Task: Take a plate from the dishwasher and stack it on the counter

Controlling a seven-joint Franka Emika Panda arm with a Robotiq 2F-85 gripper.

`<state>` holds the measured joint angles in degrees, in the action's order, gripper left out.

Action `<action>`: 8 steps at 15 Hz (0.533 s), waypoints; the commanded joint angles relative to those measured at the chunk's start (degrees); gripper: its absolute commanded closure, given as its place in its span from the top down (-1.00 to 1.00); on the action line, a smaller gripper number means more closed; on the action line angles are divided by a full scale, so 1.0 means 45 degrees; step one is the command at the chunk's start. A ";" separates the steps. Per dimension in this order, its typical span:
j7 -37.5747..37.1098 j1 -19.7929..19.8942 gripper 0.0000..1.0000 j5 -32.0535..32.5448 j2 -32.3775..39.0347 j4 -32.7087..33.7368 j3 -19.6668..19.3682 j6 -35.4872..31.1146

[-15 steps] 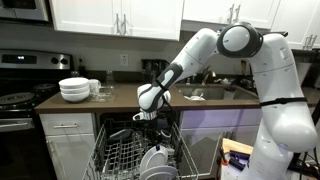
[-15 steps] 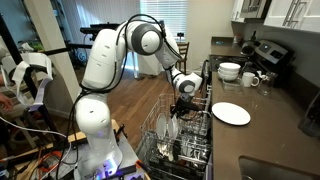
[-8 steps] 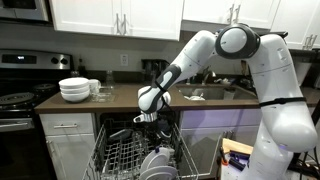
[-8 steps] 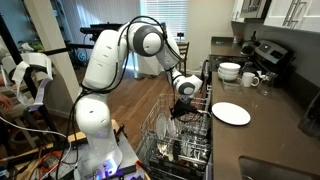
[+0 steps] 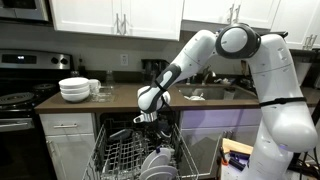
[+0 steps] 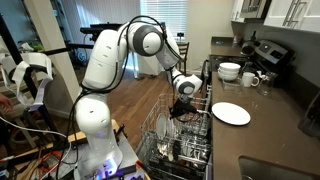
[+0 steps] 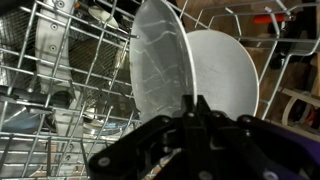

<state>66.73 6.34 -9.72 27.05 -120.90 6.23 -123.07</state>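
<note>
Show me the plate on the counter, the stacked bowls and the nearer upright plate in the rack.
plate on the counter (image 6: 231,114): exterior view, middle of its face.
stacked bowls (image 5: 74,91): exterior view, side of stack.
nearer upright plate (image 7: 158,60): wrist view, its face.

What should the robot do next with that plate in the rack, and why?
Probably, if gripped, ease straight up: the gripper sits at the rim of an upright plate in the dishwasher rack; its wires and a second plate stand close beside it; sideways motion might snag.
</note>
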 commanded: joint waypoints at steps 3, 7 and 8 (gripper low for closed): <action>-0.1308 -0.0414 -0.93 0.0397 -0.1275 -0.0422 -0.0066 0.1207; -0.2082 -0.0764 -0.93 0.0707 -0.2467 -0.0762 -0.0059 0.1630; -0.2305 -0.0864 -0.93 0.0802 -0.2803 -0.0852 -0.0068 0.1776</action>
<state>60.22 3.86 -7.75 20.98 -121.59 6.08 -118.57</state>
